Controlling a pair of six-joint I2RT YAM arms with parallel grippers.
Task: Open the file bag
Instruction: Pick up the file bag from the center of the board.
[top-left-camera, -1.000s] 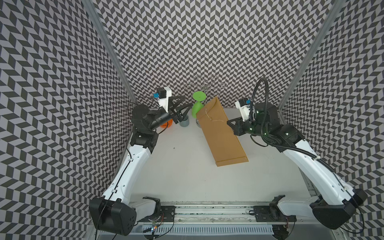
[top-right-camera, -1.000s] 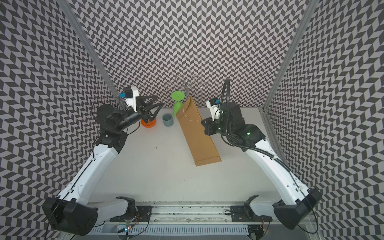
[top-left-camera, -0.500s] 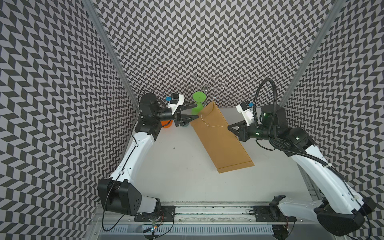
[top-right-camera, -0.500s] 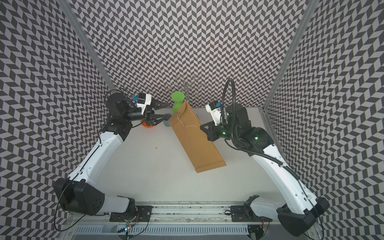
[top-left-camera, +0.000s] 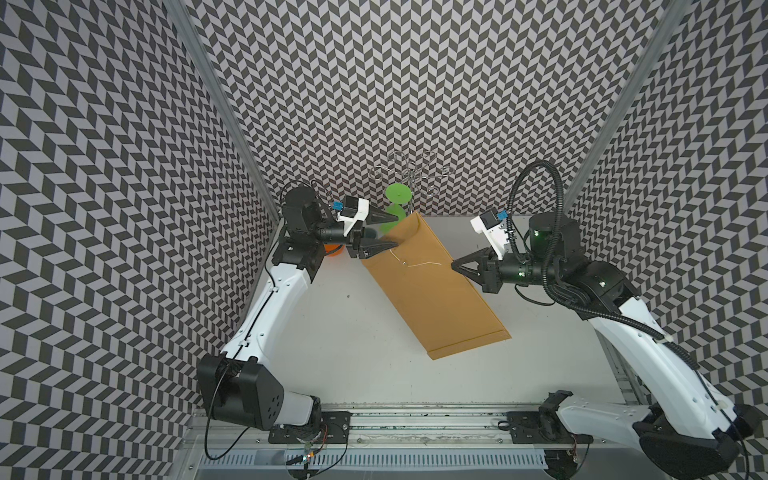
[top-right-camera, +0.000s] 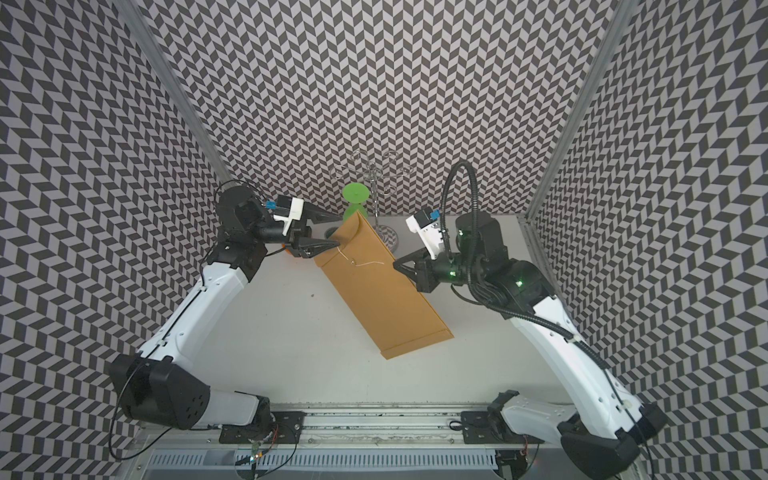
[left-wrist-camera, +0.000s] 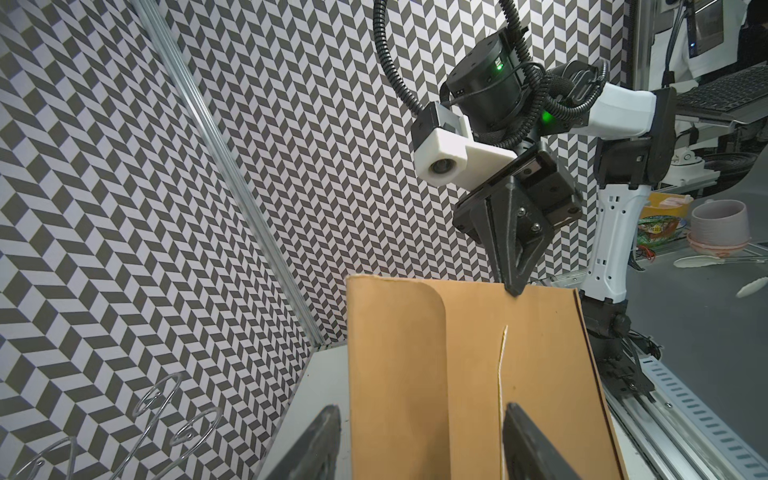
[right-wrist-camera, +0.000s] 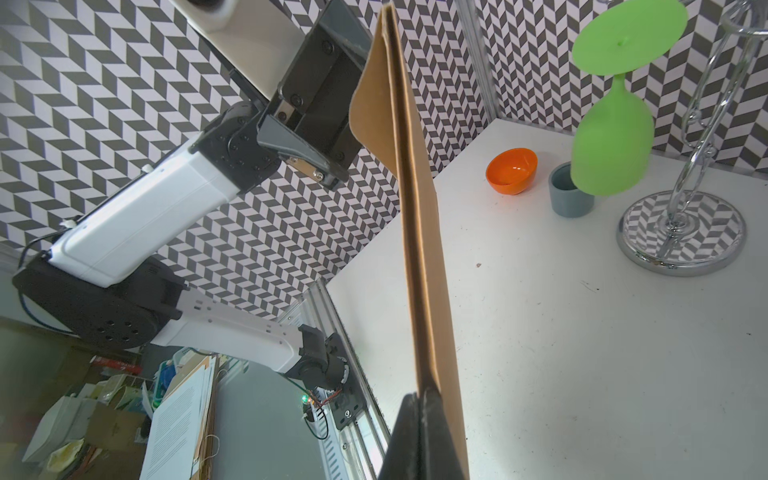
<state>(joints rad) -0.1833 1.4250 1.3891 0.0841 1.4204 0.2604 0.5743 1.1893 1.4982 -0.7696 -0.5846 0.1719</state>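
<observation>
File bag is hanging over the table between left gripper and right gripper; bowl, cup and rack are standing at the back.

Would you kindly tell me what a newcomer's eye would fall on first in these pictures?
The big brown file bag in the centre draws the eye first. It is flap side up with its white string loose, and the shut right gripper pinches one long edge. The left gripper, open, straddles its flap end. At the back, a bright green glass hangs upside down from a chrome rack.
</observation>
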